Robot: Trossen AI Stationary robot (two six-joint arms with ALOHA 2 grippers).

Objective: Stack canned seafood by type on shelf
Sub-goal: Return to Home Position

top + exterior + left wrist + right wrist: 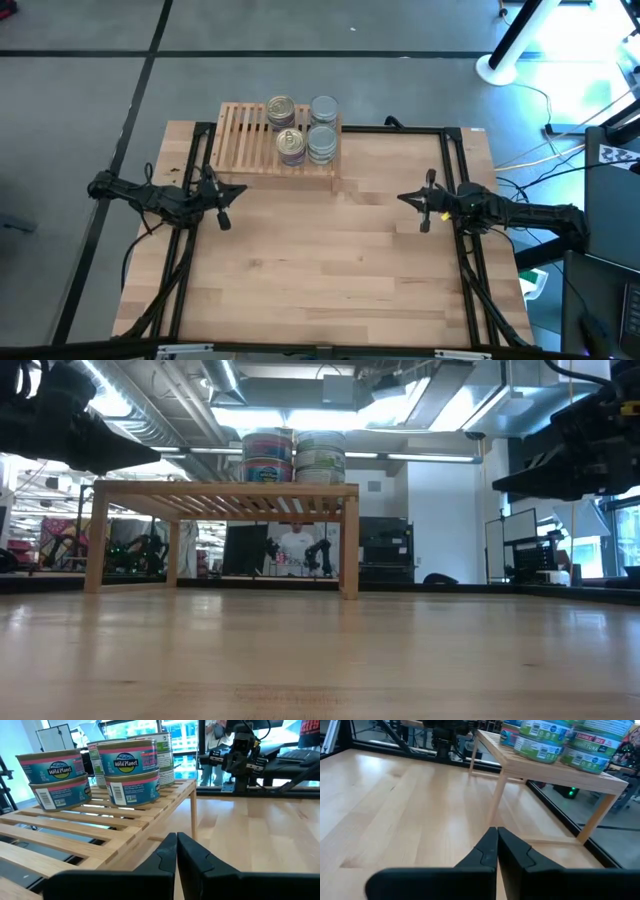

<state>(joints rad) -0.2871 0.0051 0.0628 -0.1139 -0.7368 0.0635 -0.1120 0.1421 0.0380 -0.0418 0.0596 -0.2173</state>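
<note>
1. Overhead, the shelf (245, 140) sits in the upper middle of the frame, at the upper edge of the desk (330, 270). The cans (322, 143) are bunched on its right end as four lids in a square. How many cans lie under each lid cannot be told from there.
2. In the left wrist view, two blue-labelled stacks (129, 770) stand in the upper left, each two high. Further cans behind them are mostly hidden.
3. In the right wrist view, green-labelled cans (540, 742) sit at the upper right, cut off by the frame's top edge.
4. In the low view, only two stacks show on the shelf, upper middle. Whatever stands behind them is hidden.
5. The left claw (238, 190) hangs at middle left of the high view, near the shelf's lower left corner. Its fingers (167, 852) are pressed together with nothing between them.
6. The right claw (405, 198) hangs at middle right, well apart from the shelf. Its fingers (489, 847) are likewise together and empty.
7. Dark arm parts fill the low view's upper corners, cut off by the frame. Both claws' tips can be made out there, pointing inward.
</note>
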